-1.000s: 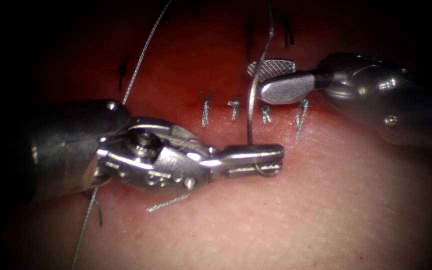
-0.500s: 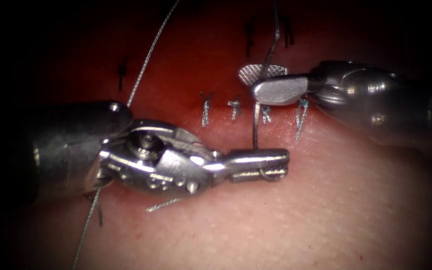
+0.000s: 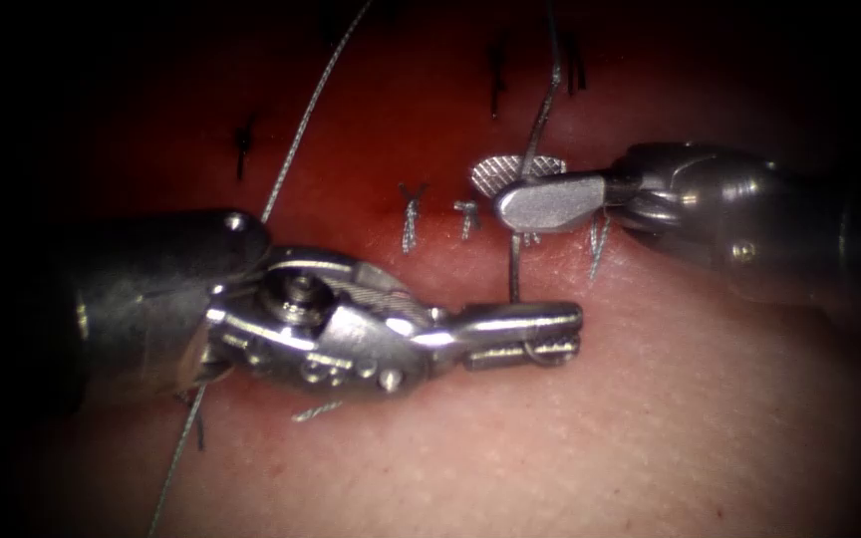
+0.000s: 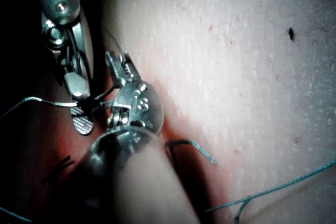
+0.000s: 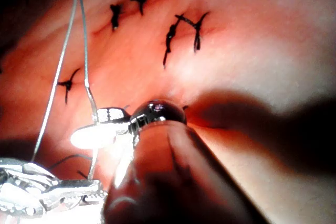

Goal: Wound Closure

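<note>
1. The left end effector (image 3: 540, 336) is reaching in from the frame's left, lying across the tissue (image 3: 590, 448) below the cut (image 3: 510, 224), its jaws closed on the needle (image 3: 535, 354). A small arc of the needle is curving out just under the jaw tips.
2. I cannot tell whether the needle is entering the tissue.
3. The right end effector (image 3: 515, 184) is coming in from the upper right, its jaws parted around the needle (image 3: 515, 264) without clamping it; the hatched inner face of one jaw is showing.
4. The needle is running from the left jaws up past the right jaws, its thread leading on toward the top edge.
5. Another strand is crossing diagonally from the top centre to the lower left.
6. Finished stitches (image 3: 412, 214) are sitting along the cut at centre.
</note>
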Available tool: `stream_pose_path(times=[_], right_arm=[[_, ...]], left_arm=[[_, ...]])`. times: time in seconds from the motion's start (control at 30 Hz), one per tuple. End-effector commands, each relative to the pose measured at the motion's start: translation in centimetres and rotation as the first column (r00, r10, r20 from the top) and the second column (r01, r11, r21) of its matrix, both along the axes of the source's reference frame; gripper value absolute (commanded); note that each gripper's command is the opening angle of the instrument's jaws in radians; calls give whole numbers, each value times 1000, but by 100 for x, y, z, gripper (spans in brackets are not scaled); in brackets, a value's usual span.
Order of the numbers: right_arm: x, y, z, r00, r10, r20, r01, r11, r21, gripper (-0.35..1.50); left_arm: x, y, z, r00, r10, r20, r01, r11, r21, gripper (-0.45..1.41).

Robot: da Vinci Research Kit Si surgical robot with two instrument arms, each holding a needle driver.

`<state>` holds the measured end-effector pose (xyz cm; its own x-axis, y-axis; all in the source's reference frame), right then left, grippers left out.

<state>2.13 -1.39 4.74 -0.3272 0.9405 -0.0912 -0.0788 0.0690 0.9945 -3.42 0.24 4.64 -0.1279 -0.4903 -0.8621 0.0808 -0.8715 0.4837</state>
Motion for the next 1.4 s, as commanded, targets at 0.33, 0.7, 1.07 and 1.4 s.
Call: stream_pose_path(times=[0.33, 0.7, 1.07, 1.4], right_arm=[[12, 2, 4, 999, 8, 50, -8, 1000, 13, -35], [6, 0, 9, 988, 13, 153, -19, 999, 34, -35], [-53, 30, 4, 943, 97, 319, -7, 962, -274, -35], [-90, 64, -7, 846, 196, 495, 183, 767, -616, -35]], left_arm=[[-7, 3, 4, 1000, -1, -1, 1, 1000, 1, -45], [-9, 2, 1, 1000, -24, -9, 25, 996, 82, 84], [-13, 7, 6, 987, -160, 22, 143, 931, 335, 52], [-35, 7, 42, 960, -221, -175, 275, 869, 411, 34]])
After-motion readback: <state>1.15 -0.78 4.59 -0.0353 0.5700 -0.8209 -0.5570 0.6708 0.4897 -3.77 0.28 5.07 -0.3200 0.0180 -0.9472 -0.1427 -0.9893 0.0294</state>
